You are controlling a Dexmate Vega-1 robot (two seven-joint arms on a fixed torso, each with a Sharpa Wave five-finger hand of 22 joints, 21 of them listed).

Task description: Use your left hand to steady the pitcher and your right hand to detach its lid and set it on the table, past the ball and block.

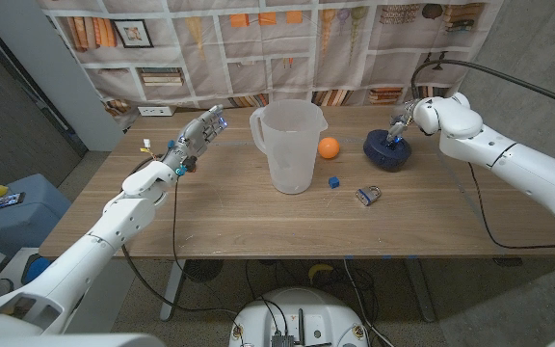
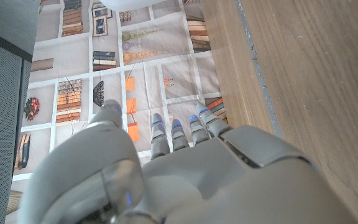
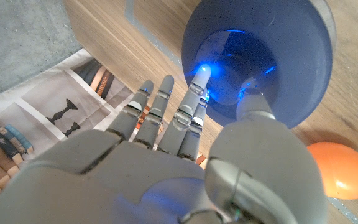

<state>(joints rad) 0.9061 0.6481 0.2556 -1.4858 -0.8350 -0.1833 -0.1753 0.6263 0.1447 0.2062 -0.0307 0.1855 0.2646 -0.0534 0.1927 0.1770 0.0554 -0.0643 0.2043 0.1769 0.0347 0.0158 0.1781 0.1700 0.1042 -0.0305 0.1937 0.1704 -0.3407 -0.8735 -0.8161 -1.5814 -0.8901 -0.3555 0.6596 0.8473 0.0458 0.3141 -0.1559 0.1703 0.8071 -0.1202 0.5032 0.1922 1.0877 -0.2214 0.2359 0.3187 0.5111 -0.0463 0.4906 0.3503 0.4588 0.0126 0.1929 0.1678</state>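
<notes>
Lid down on the table past the ball, right hand on it, pitcher standing open.

The dark blue lid sits on the wooden table beyond the orange ball and the small blue block, with the right hand reaching into its hollow; in the right wrist view a thumb and a fingertip touch the lid's inner wall, the other fingers spread. To finish cleanly, the hand would best let go straight upward so the lid does not tip or slide toward the ball. The translucent pitcher stands upright mid-table with no lid. The left hand hangs well apart from it, fingers apart and holding nothing. A small padlock lies near the block. Behind the table hangs a bookshelf-print curtain.
</notes>
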